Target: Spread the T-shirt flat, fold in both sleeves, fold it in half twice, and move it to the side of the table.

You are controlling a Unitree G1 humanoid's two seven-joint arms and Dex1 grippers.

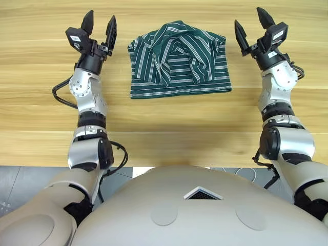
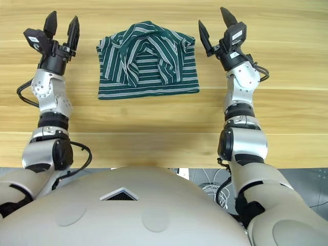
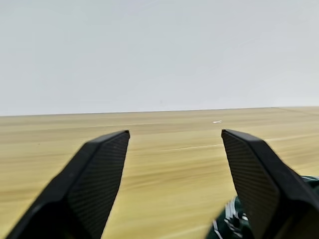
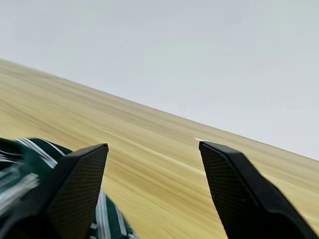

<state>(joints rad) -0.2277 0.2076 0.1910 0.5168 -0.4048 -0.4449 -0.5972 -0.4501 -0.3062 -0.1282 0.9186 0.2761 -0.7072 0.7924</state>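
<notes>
T-shirt [image 1: 179,59] is a bunched green-striped heap on the desk [image 1: 169,118], around the middle and toward the far edge. The sleeves are crumpled over the body, so nothing's spread yet. Looks like the robot's at step one, flattening. Left gripper [image 1: 100,16] and right gripper [image 1: 249,18] sit either side of the shirt, near it but not touching, both spread wide with nothing in them. Next move probably means dropping onto the cloth's outer edges, pinching, then pulling apart.
</notes>
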